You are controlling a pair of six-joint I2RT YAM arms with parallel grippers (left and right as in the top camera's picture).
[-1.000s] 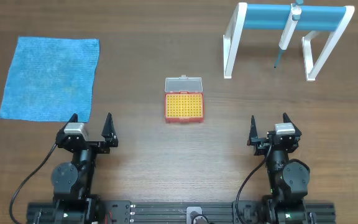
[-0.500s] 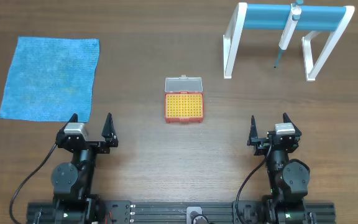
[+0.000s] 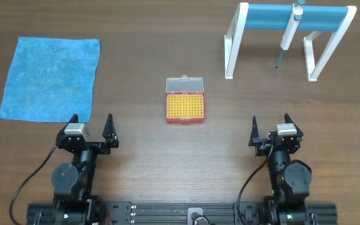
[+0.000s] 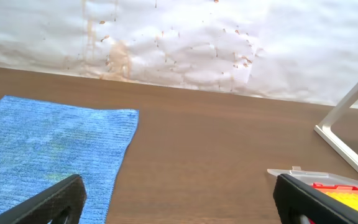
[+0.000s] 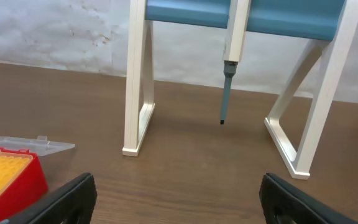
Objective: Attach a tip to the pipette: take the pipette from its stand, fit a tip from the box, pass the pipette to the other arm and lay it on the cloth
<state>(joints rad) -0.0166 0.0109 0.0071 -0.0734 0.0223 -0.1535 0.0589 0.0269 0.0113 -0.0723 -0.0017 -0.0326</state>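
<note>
Brown wooden table point(image 3: 136, 62) carrying everything, stained white wall point(image 4: 229, 43) standing behind it. Tip box point(image 3: 185, 107) sitting mid-table, clear lid open, yellow tips showing in red base. Pipette point(image 3: 289, 35) hanging upright on white-and-blue stand point(image 3: 264, 16), beyond box on right arm's side. Blue cloth point(image 3: 50, 79) lying flat, well apart from box on left arm's side. Left end effector point(image 3: 91, 117) and right end effector point(image 3: 270, 118) sitting nearer arm bases than box, one either side, fingers spread wide, gripping nothing.
</note>
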